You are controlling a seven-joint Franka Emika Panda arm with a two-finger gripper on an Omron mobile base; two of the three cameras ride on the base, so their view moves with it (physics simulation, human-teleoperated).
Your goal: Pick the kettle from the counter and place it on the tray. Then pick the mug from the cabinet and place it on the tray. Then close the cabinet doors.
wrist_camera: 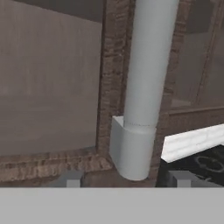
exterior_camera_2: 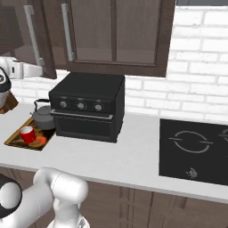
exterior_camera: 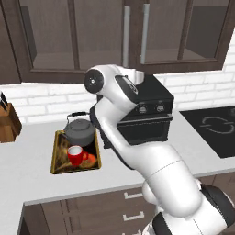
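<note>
Gripper (wrist_camera: 124,178): we see its fingers spread either side of the door handle (wrist_camera: 144,87) (not clamped).
Tray (exterior_camera: 58,151): left of the oven (exterior_camera: 147,117), kettle (exterior_camera: 79,130) and mug (exterior_camera: 75,155) inside its rim.

The arm (exterior_camera: 137,151) reaches up and forward, its claw (wrist_camera: 127,179) with jaws apart

From behind the arm's left side we looked forward and down at the tabletop (exterior_camera: 36,156), with the black oven (exterior_camera: 148,112) just right of centre. From behind its right side we faced the same oven (exterior_camera_2: 89,107), now left of centre. Both views shared the oven, the tray (exterior_camera: 59,158) left of it, the cooktop (exterior_camera_2: 196,149) right of it and the cabinet doors (exterior_camera: 98,34) above. The hand camera sat very close to a grey door handle (wrist_camera: 142,92).
</note>
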